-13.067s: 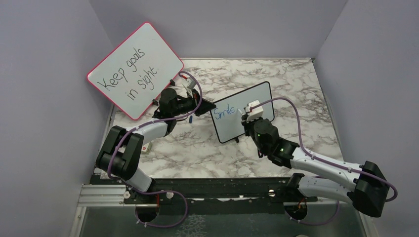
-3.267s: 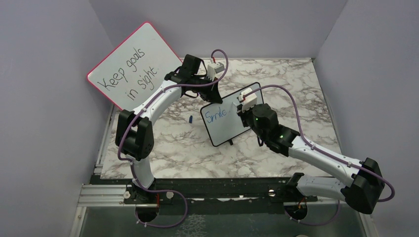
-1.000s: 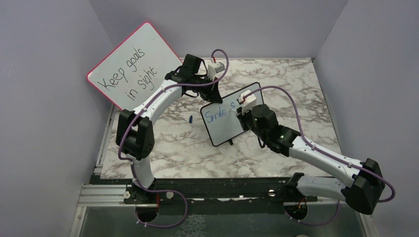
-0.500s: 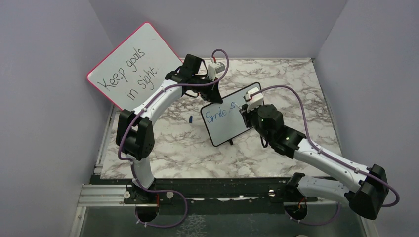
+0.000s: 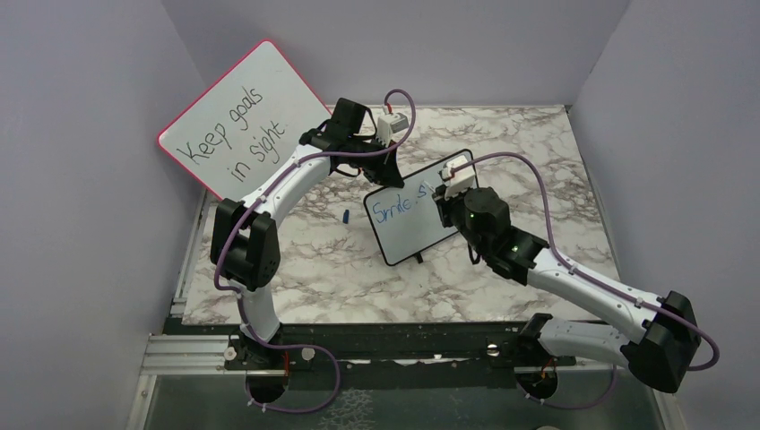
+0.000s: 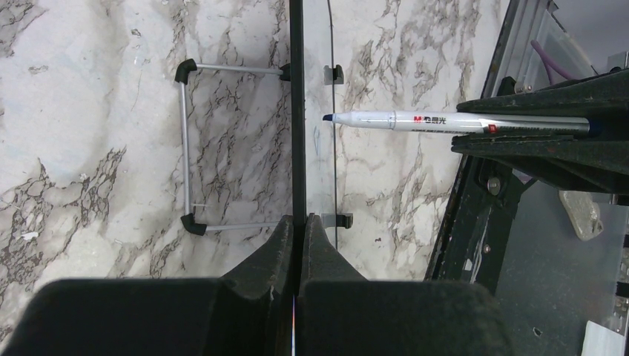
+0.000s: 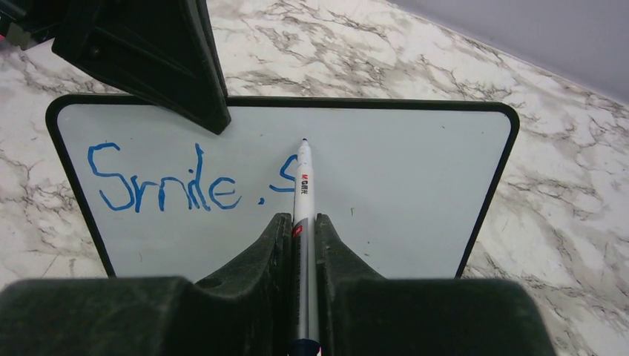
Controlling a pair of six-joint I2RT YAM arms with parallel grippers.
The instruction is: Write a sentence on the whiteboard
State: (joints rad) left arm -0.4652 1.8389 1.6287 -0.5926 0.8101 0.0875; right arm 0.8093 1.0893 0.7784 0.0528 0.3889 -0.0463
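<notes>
Left gripper (image 6: 300, 222): fingers pressed together on the top edge of the whiteboard (image 7: 386, 185), black frame pinched between them. The grip sits close to the board's upper corner on the side where the writing begins. In the left wrist view the board runs edge-on, straight out from the fingertips. Its wire stand (image 6: 183, 148) is on the rear side and the little black feet on the writing side.

Right gripper (image 7: 303, 222): clamped on a silver marker (image 7: 304, 178). The barrel lies in the slot between the fingers and the blue tip points straight ahead at the board face. The tip looks to be on the face or a hair off it; contact can't be told for sure.

The sentence (image 7: 199, 178): blue marker, reads "Smile" then a dot, then a fully formed "S". "Smile" is directly under the left gripper's fingers. The last letter is just beside the marker tip, on its left. The board face to the right of the tip and below the line is blank.

The whiteboard stands tilted on the marble surface (image 5: 341, 269), between the two grippers. A small blue cap (image 5: 346, 215) lies on the surface below the left gripper, near the board's corner. A red-framed board (image 5: 242, 125) reading "Keep goals in sight" leans behind the left arm, well apart from both grippers.
</notes>
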